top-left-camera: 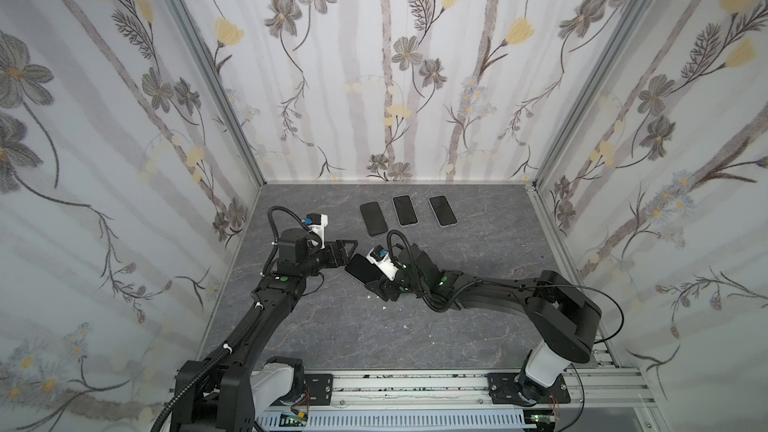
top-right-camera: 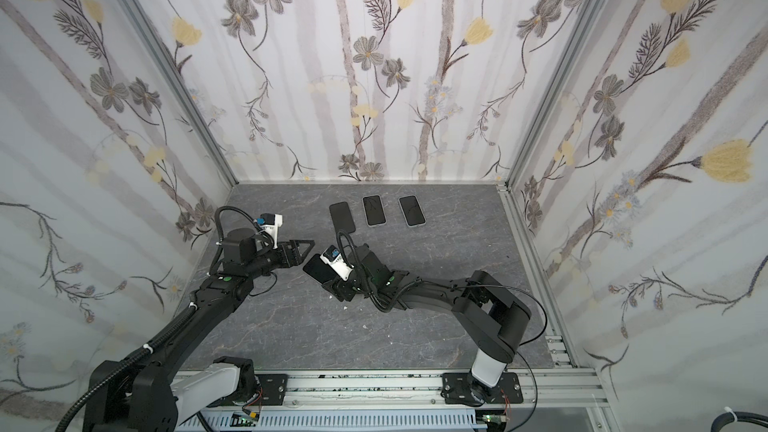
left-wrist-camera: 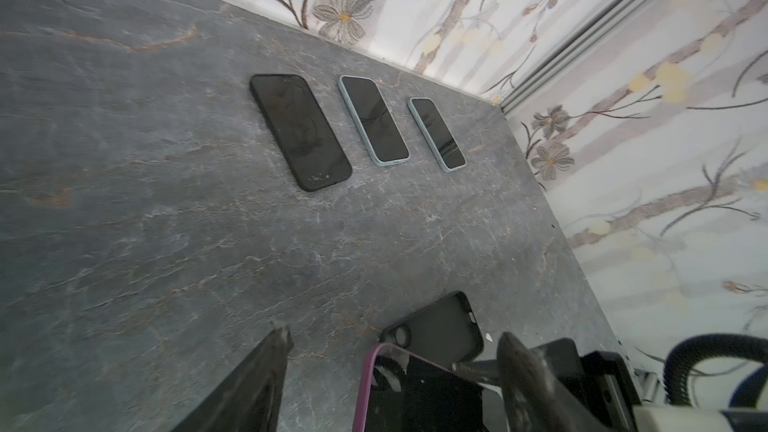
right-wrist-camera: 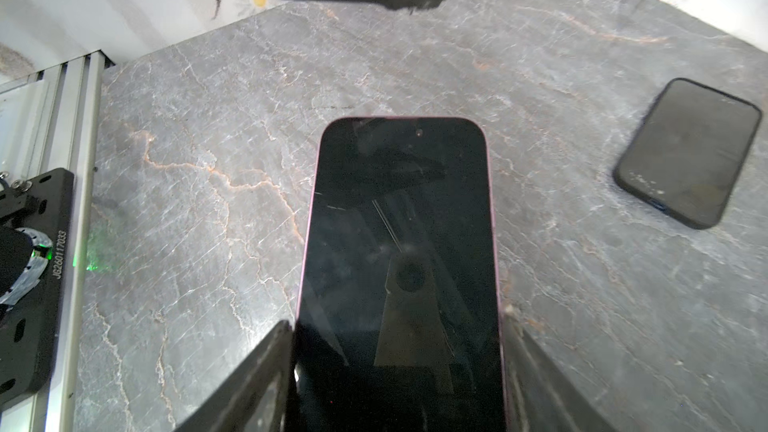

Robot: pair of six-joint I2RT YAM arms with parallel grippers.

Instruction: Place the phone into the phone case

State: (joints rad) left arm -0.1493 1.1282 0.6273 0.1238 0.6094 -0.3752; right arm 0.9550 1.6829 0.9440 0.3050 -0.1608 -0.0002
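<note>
1. phone (right-wrist-camera: 399, 251), pink-edged and screen up, is clamped at one end between the fingers of the right end effector (right-wrist-camera: 397, 336). it appears lifted off the surface (right-wrist-camera: 208, 160), left of centre. most of its length sticks out unsupported, so a sideways nudge could pivot it in that grip.
2. phone case (left-wrist-camera: 440, 326), black and empty, lies on the surface just under and beyond the phone's free end in the left wrist view. both top views hide it beneath the right arm. nothing pins it down, so a phone pressed in at a slant would likely shove the case along the surface instead of seating.
3. left end effector (top-left-camera: 351, 252) hangs just beside the phone's free end, jaws wide apart and gripping nothing. if it closes on the phone while the right one clamps it, the two grips could twist the phone out of line with the case.
4. the case's camera hole (left-wrist-camera: 402, 334) shows, but the phone's back does not. whether the two ends match cannot be told, and a mismatch would stop the phone from going in.
5. a black phone (top-left-camera: 373, 219), nearest of three at the far side, lies well apart, so a knock there seems unlikely.
</note>
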